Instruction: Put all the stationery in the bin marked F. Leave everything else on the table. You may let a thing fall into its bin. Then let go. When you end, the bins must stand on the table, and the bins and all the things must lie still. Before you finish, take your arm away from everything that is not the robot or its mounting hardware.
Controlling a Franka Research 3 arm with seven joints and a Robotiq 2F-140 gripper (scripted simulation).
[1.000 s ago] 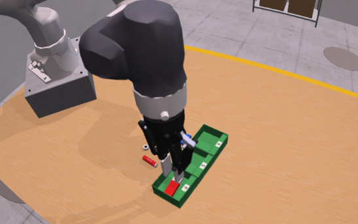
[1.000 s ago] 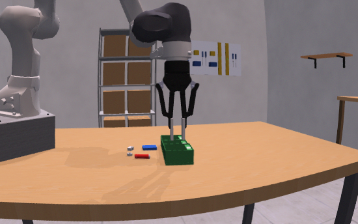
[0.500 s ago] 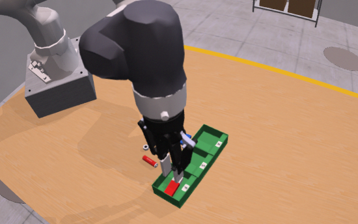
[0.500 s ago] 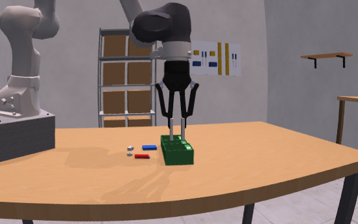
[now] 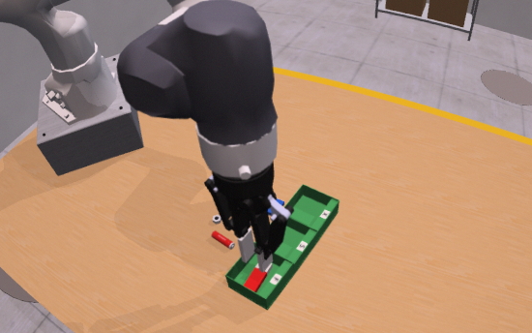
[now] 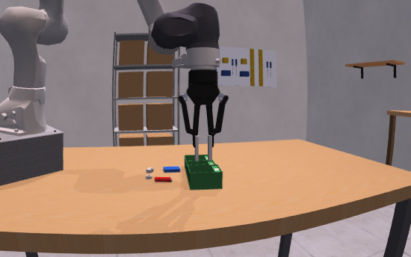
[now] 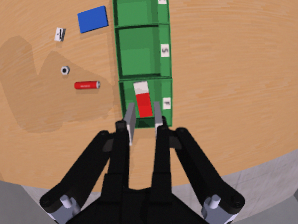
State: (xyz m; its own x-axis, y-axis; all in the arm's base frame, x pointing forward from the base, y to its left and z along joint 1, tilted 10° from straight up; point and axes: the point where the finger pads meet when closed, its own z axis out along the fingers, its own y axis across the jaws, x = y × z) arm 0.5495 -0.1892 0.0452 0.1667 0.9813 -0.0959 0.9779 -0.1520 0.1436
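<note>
A green bin (image 5: 285, 242) with three compartments stands on the table; it also shows in the exterior view (image 6: 202, 172) and the wrist view (image 7: 141, 50). Its white labels are too small to read. A red and white eraser (image 5: 255, 280) lies in the near end compartment, also seen in the wrist view (image 7: 143, 104). My gripper (image 5: 255, 258) hangs straight above that compartment, its fingers a narrow gap apart with nothing between them (image 7: 144, 125). In the exterior view the gripper's fingertips (image 6: 203, 157) are just above the bin's rim.
Left of the bin lie a blue flat block (image 7: 92, 19), a small white clip-like piece (image 7: 60, 34), a metal nut (image 7: 64, 70) and a red cylinder (image 7: 87, 84). The robot's grey base block (image 5: 87, 131) stands at the far left.
</note>
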